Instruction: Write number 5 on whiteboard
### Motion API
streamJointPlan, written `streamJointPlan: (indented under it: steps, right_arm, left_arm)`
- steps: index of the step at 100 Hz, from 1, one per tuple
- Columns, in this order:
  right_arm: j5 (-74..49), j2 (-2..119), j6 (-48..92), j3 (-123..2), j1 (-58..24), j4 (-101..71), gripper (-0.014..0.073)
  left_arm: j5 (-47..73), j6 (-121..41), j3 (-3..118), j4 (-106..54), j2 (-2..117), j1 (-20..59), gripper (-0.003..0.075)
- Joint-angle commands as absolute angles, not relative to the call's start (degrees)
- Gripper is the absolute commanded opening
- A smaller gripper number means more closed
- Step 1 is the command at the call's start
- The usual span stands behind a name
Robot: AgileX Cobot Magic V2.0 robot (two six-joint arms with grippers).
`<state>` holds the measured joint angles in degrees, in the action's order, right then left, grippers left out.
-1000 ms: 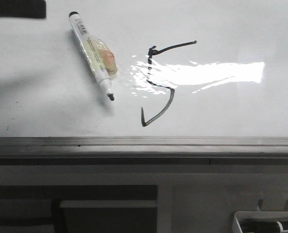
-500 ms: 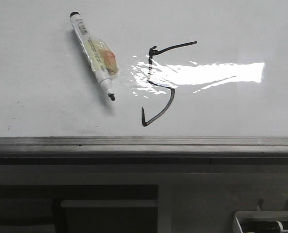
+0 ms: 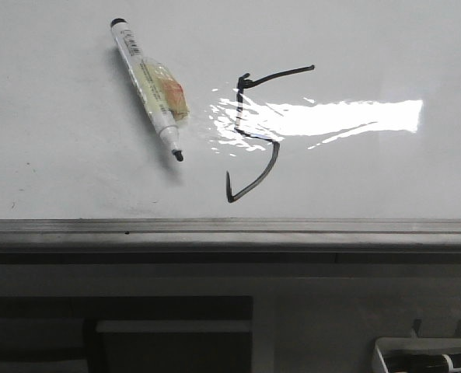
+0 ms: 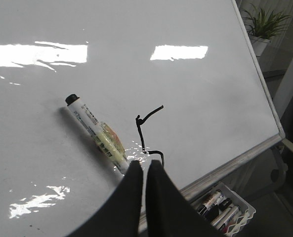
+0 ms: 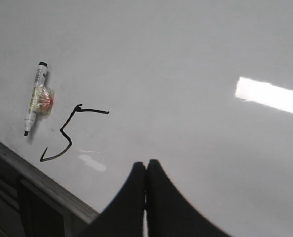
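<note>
The number 5 (image 3: 255, 132) looks finished; marker (image 3: 147, 85) lies uncapped beside it, both grippers' jaws pressed together, empty, so keep clear.

I see the whiteboard (image 3: 385, 171) standing upright, an uncapped marker (image 3: 147, 86) stuck to it just beside the drawn number 5 (image 3: 255, 132).

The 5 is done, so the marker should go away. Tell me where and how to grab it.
Grip the marker across its barrel, near the taped middle, coming in level, straight toward the board. It is stuck to the upright whiteboard, uncapped, its tip slanting toward the bottom rail, so close the tool across the narrow width. Keep off the tip, which sits just left of the number 5, to avoid smearing.
</note>
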<state>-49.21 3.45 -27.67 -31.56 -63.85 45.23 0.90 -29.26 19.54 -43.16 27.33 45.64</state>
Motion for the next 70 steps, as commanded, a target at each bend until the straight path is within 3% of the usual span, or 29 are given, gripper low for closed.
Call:
streamJointPlan:
  steps: [1,21,34,48,70]
  right_arm:
    - [-46.12,4.32,-27.66,-32.76,-63.58,48.08,-0.0050]
    - [-46.12,4.32,-27.66,-32.76,-63.58,48.08,-0.0050]
    - [-46.12,4.32,-27.66,-32.76,-63.58,48.08,-0.0050]
    - [-46.12,4.32,-27.66,-32.76,-63.58,48.08,-0.0050]
    - [-46.12,4.32,-27.66,-32.76,-63.58,48.08,-0.0050]
  left_arm:
    - [-2.41,-29.31,20.62,-43.22,27.50,46.03,-0.0020]
    - [-11.64,-25.45,16.87,-23.07,27.30,42.98,-0.0020]
    - [-19.52,-19.54,11.51,-13.10,27.30,36.65,-0.0020]
    - [-20.05,-7.60,6.86,-1.30,27.28,29.86,-0.0020]
    - [-19.94,2.56,0.93,2.70,23.70,24.54,-0.0020]
